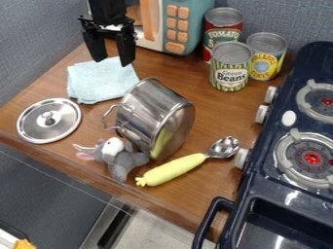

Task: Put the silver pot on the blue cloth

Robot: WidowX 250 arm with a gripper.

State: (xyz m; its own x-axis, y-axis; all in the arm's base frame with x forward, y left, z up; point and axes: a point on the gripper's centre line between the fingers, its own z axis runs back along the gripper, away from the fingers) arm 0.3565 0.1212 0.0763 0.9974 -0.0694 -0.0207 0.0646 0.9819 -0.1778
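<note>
Camera view: our pincer (112,62) spread, we judge the silver pot (148,113) stiff, slippery, best gripped by its wire handle (105,118).

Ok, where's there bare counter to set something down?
Widest: the wood between the pot, bean can and stove knobs. Smaller: the wood between the spoon and stove handle. Crowded: toward the near edge, where plush toy, pot and spoon bunch together.

Black robot arm (106,9), blocky housing, wide black crossbar (107,33), angular black fingers (126,50) with narrowed tips
</note>
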